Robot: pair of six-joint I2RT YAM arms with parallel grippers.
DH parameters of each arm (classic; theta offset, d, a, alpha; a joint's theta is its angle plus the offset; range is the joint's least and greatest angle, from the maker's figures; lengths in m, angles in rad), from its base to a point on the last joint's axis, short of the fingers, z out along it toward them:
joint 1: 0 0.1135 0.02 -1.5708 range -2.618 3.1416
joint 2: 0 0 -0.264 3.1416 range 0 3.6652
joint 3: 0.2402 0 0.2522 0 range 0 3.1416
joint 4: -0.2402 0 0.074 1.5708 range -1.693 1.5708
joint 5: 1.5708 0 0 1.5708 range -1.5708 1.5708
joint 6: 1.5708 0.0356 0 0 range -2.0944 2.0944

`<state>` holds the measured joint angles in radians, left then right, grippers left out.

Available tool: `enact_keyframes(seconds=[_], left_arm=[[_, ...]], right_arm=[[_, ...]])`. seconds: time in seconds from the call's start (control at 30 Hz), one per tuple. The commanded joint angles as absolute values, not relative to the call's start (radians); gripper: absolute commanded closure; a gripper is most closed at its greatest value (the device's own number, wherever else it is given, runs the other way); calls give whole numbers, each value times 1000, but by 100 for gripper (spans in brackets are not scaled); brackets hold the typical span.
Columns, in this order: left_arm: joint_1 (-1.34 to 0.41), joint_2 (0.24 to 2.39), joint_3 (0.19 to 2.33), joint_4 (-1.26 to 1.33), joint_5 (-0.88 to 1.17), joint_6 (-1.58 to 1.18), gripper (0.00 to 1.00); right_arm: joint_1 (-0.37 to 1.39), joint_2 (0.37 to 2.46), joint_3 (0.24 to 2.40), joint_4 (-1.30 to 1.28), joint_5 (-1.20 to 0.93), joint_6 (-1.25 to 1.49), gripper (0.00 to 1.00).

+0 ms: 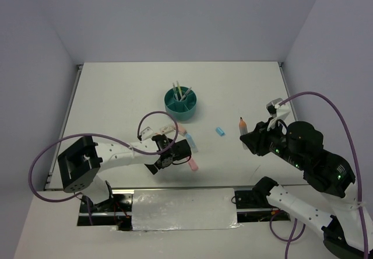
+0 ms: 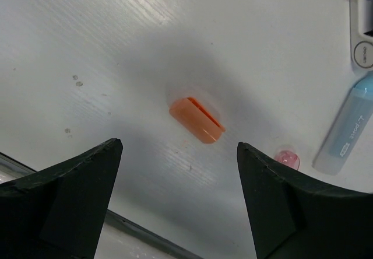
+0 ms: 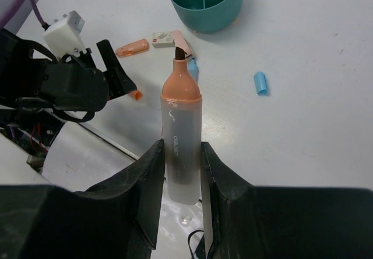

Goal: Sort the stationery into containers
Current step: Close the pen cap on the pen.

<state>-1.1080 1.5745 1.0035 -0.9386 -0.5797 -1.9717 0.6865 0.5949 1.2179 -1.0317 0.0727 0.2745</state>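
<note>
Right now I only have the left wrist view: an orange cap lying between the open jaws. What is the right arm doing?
Observer: The right gripper is shut on an uncapped orange highlighter, with the tip pointing away from the jaws.
Operator: Where is the container?
Observer: The teal organizer stands farther out than both grippers, roughly midway between the arms, with pens upright in it.
Operator: Is there anything loose near the right arm?
Observer: A blue cap lies by itself between the two arms, nearer than the organizer.
</note>
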Motion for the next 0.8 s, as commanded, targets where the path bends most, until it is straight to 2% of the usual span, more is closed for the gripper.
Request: enact_keyframes(seconds=[0.0, 0.3, 0.6, 0.63, 0.67, 0.77], left_arm=[[-1086, 1575, 1000, -941, -641, -2519, 8], [-1035, 1611, 954, -830, -594, -2487, 11], [-1032, 1706, 1028, -816, -528, -2427, 18], [-1032, 1713, 1028, -819, -505, -2433, 21], [-1032, 1723, 1023, -815, -499, -2434, 30], [-1032, 1715, 979, -766, -485, -2436, 43]], right_arm=[[686, 594, 1200, -988, 48, 250, 100], [684, 604, 1197, -988, 48, 239, 100], [684, 604, 1203, -997, 51, 236, 100], [683, 604, 1206, -1000, 51, 236, 100], [684, 604, 1210, -1002, 49, 236, 100], [684, 591, 1212, -1006, 54, 236, 100]])
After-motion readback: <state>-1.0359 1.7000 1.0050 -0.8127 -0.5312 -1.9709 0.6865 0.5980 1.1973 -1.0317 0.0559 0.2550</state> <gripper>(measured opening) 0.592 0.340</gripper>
